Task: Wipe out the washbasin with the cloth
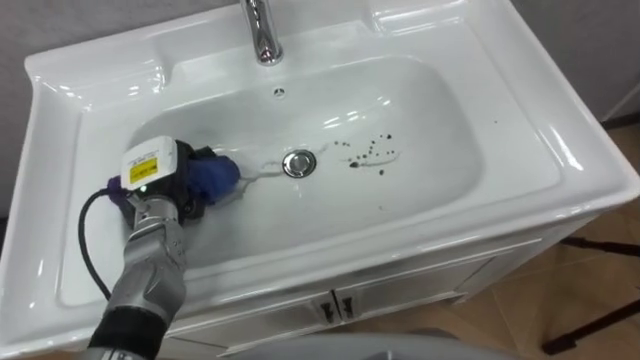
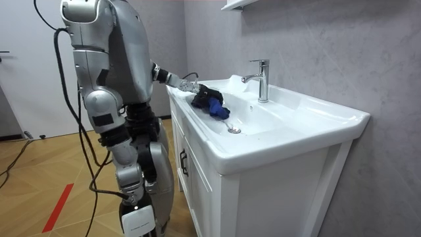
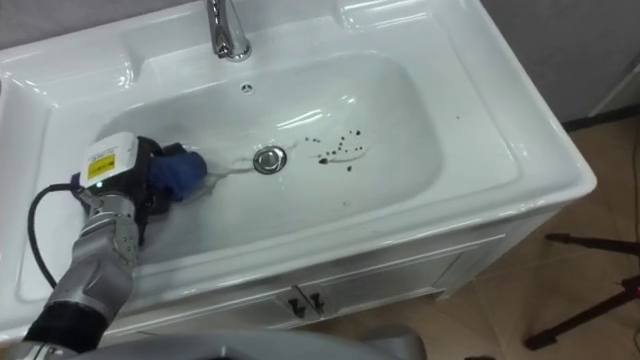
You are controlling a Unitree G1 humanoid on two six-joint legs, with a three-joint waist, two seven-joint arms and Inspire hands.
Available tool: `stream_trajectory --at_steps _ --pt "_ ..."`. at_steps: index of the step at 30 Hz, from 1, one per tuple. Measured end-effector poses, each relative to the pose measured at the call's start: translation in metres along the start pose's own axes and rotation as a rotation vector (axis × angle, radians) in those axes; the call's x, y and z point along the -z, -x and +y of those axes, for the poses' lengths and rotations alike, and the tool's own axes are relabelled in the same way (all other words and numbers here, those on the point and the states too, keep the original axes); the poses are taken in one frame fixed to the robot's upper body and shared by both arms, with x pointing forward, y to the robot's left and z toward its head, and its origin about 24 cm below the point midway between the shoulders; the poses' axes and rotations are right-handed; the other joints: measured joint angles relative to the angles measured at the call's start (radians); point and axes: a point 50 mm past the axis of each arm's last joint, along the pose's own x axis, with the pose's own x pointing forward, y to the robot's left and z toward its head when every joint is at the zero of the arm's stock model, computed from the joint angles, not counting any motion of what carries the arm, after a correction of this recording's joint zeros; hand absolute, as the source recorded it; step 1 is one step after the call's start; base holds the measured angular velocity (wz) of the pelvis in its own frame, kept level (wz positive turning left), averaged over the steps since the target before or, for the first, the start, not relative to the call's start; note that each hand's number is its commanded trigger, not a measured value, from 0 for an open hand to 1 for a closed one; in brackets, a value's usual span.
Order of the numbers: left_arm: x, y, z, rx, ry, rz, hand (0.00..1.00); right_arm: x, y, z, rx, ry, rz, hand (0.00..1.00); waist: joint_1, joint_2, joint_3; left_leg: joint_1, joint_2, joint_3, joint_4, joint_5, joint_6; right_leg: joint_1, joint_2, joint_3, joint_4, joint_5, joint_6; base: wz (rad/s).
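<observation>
My left hand (image 1: 165,180) reaches into the white basin (image 1: 440,130) from the lower left and rests on its left slope, fingers curled on a blue cloth (image 1: 215,178). The cloth is pressed to the basin's bottom just left of the chrome drain (image 1: 299,163), and a thin wet streak joins them. Right of the drain lies a scatter of small dark spots (image 1: 370,155), well apart from the cloth. In the room view I stand at the vanity's front, the left hand (image 2: 197,89) stretched over the cloth (image 2: 214,105).
A chrome faucet (image 1: 262,30) rises at the basin's back rim, above the drain. The broad white countertop (image 1: 560,150) surrounds the bowl, with cabinet doors (image 1: 335,305) below its front edge. Wooden floor (image 1: 610,290) lies to the right.
</observation>
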Motion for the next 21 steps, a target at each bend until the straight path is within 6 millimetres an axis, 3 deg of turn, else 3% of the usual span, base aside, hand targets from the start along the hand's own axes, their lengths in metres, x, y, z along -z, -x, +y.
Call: stream_trajectory --at_steps 8,13,21 --pt "-0.008 -0.006 -0.009 0.063 0.032 0.002 1.0 0.001 0.0 0.0 0.027 -0.035 0.012 0.0 -0.004 -0.003 -0.0005 0.011 -0.001 -0.001 0.0 0.0 0.0 0.008 -0.001 0.001 0.002 -0.001 0.001 0.0" --pt "-0.006 -0.007 -0.012 0.086 0.048 0.017 1.0 0.0 0.0 -0.002 0.057 -0.039 0.011 0.0 -0.02 -0.015 -0.0083 0.018 -0.001 0.0 0.0 0.0 0.0 0.014 -0.002 -0.002 0.004 -0.001 0.0 0.0" --pt "-0.01 -0.006 -0.021 0.14 0.154 0.041 1.0 0.003 0.0 0.0 0.053 -0.068 0.04 0.0 -0.022 -0.026 -0.0127 0.03 0.0 0.024 0.001 0.0 0.001 0.029 -0.004 0.0 0.001 -0.002 0.002 0.01"
